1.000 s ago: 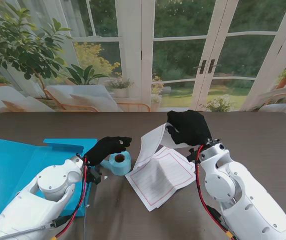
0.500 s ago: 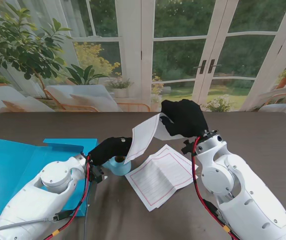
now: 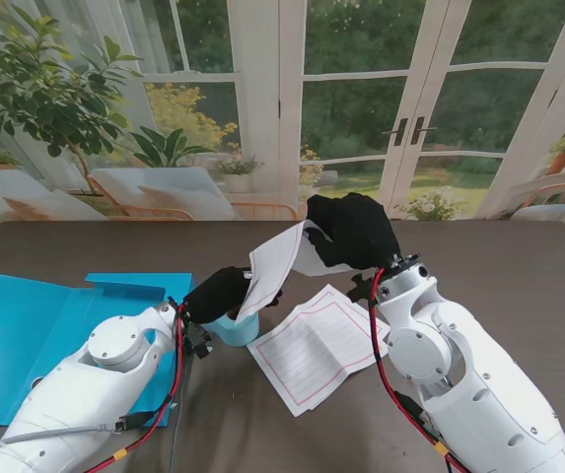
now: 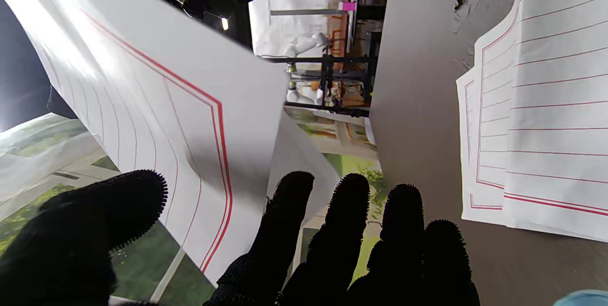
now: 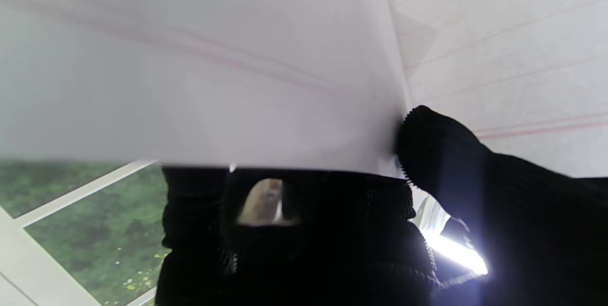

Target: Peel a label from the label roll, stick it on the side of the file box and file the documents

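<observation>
My right hand is shut on one white, red-lined sheet and holds it up off the table; the pinch shows close up in the right wrist view, thumb and fingers on the sheet. My left hand is open at the sheet's lower edge. The hanging sheet drops between its thumb and fingers, which stand apart. Just under that hand is the light-blue label roll. The other documents lie flat on the table. The blue file box lies opened out at the left.
The dark table reaches back to a window backdrop. The document stack lies beside my left hand, and a sliver of the label roll shows at the frame's corner. Both white forearms cross the near table edge.
My right hand has carried the lifted sheet leftward and higher, toward my left hand. My left hand has moved rightward over the label roll and its fingers now reach the sheet's lower edge.
</observation>
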Controlling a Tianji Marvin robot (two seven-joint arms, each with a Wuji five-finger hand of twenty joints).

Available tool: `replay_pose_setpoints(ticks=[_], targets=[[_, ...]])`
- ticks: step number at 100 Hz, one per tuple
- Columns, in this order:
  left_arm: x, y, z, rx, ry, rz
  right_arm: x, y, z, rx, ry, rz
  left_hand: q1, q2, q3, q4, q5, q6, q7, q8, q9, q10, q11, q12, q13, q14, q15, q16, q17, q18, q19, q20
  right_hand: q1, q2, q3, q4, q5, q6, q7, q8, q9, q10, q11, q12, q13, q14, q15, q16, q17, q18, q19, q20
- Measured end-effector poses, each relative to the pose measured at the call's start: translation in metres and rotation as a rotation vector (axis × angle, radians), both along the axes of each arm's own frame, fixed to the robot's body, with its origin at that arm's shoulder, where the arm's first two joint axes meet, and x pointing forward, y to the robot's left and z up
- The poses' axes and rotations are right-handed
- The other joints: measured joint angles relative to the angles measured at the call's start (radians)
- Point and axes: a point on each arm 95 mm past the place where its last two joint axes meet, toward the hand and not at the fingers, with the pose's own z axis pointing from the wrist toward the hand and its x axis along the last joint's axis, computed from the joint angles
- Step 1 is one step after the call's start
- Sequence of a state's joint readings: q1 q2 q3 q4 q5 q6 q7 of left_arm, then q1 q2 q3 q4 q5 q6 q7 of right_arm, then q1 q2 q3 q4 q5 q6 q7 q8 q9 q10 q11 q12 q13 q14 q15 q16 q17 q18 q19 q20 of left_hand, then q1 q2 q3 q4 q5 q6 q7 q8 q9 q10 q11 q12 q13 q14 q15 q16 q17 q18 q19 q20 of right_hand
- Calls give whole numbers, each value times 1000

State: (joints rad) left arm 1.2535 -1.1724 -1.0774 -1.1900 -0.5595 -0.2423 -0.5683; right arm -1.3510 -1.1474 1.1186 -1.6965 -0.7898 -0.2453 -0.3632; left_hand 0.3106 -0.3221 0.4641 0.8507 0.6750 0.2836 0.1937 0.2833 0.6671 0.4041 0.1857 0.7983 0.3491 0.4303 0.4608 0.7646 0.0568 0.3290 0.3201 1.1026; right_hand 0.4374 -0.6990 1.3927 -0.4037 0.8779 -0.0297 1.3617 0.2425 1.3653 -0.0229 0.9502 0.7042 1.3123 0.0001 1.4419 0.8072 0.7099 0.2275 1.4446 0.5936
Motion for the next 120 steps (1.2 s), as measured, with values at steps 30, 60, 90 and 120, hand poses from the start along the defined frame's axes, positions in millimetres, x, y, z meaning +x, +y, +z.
replay_pose_setpoints(ticks=[30,60,90,120], targets=[[1,-5,-4,-41,-47,45,3,-2,-6,9,15,-4,202,-112,40,180,92,65,528,228,254,-48,295,284,221,47,395,119,50,90,602,21,0,0,0,0,0,0,0,2,0,0,0,0,0,0,0,0,0,0,0,0],[4,-14,-10,-84,-37,71,4,-4,-12,16,33,-7,245,-241,173,211,54,52,1020,238,374,-88,514,364,383,47,545,138,141,160,912,-205,0,0,0,0,0,0,0,3,0,0,-1,0,0,0,0,0,0,0,0,1],[5,-21,-9,-160,-54,156,6,-8,-17,13,40,-17,328,-294,223,316,227,-9,1183,252,643,-144,602,406,763,9,706,65,526,302,1073,-206,0,0,0,0,0,-1,0,6,0,0,-2,0,0,0,0,0,0,0,0,1],[-4,-23,-7,-200,-66,180,10,-13,-26,7,55,-31,346,-318,224,367,265,1,1211,229,672,-144,758,343,871,-19,804,38,671,317,1180,-235,0,0,0,0,-1,-10,0,7,0,0,-21,0,0,0,-6,-1,0,0,0,1]])
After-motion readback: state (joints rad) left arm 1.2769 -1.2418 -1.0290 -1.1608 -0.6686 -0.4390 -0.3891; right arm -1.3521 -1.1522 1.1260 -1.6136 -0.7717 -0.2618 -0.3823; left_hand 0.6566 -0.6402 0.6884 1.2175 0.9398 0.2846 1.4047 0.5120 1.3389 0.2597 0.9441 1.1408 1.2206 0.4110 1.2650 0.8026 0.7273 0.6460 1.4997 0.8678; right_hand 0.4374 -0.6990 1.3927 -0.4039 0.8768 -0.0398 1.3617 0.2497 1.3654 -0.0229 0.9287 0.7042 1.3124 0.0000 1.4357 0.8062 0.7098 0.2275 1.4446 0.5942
